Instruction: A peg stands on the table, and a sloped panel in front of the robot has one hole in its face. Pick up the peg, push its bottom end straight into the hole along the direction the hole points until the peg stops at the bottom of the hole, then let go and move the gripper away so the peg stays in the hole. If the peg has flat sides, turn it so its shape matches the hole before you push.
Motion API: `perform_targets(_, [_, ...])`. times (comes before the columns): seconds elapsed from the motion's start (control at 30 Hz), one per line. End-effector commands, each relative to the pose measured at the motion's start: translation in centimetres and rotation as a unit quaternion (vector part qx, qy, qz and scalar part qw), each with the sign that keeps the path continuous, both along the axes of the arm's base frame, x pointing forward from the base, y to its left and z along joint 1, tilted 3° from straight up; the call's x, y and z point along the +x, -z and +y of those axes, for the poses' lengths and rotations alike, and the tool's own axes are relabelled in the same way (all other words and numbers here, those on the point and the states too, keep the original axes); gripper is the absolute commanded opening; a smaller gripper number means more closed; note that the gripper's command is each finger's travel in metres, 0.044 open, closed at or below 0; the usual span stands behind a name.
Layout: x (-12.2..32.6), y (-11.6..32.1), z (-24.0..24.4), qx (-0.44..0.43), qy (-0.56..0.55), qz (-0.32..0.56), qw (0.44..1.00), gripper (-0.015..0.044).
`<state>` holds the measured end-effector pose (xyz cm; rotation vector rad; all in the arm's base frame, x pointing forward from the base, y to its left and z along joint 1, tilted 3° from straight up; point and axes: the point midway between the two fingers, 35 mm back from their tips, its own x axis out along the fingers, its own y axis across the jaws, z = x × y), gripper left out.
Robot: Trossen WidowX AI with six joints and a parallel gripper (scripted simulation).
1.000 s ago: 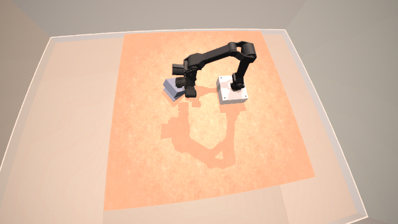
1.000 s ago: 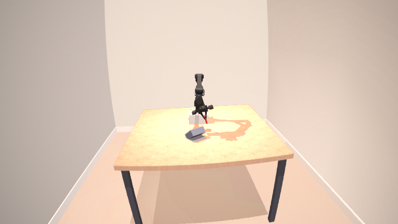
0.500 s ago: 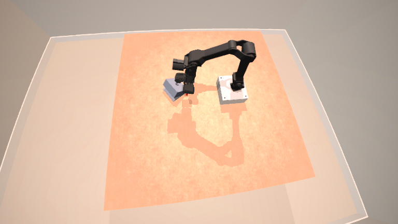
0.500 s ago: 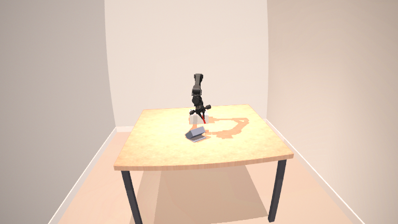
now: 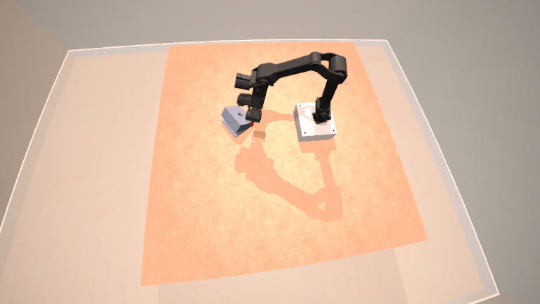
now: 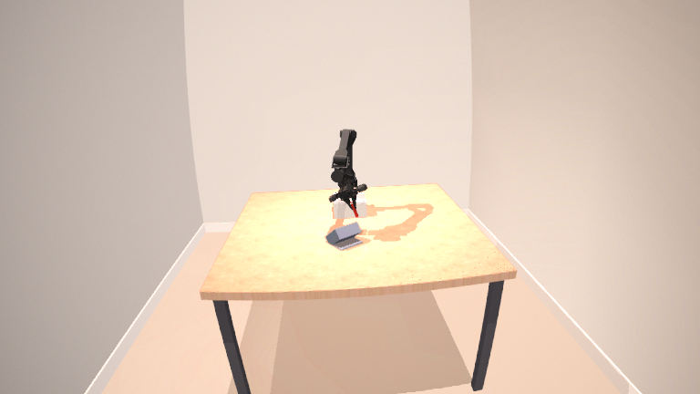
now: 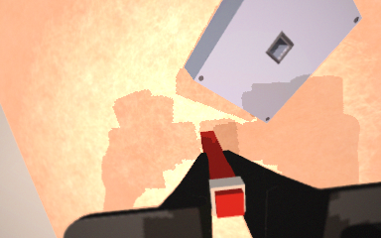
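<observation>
Found the gripper [image 5: 252, 119] [image 6: 354, 203] [image 7: 214, 158] closed to a narrow gap, with the red peg [image 5: 252, 124] [image 6: 355, 212] [image 7: 216, 161] held between the fingers. Observed the peg projecting beyond the fingertips, tilted in the exterior view, with flat sides and a squarish bright red end face in the wrist view. Noted a pale square border [image 7: 227, 181] around that face, between the black fingers.

Located the blue-grey sloped panel [image 5: 233, 119] [image 6: 345, 233] [image 7: 233, 64] near the gripper, ahead of the fingertips in the wrist view. Recorded the peg as apart from the four-sided hole [image 5: 240, 114] [image 7: 280, 47] in the panel's face. Noted the hole's outline as diamond-like in the wrist view, turned relative to the peg's end face. Counted three small dark dots at visible corners of the face.

Traced the black arm [image 5: 294, 65] [image 6: 343, 154] from above the gripper to a white base [image 5: 308, 138] [image 6: 337, 210], well apart from the gripper on the side away from the panel. Confirmed panel and base on the table [image 5: 199, 205] [image 6: 289, 271] [image 7: 50, 74] below the gripper, with broad shadows across the top. Logged pale walls [image 5: 254, 1] [image 6: 324, 59] farthest out.
</observation>
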<state>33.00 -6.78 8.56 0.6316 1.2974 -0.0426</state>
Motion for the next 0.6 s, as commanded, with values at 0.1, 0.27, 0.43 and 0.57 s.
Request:
perform_targets(0.1, [-0.1, -0.1, -0.8, 0.013, 0.028, -0.003, 1.0, 0.0])
perform_targets(0.27, [-0.2, -0.2, -1.5, 0.021, 0.046, -0.005, 0.999, 0.0])
perform_targets(0.43, [-0.3, -0.2, -2.2, 0.03, 0.065, -0.007, 0.997, 0.0])
perform_targets(0.57, [-0.4, -0.3, -2.7, 0.036, 0.08, -0.009, 0.996, 0.0])
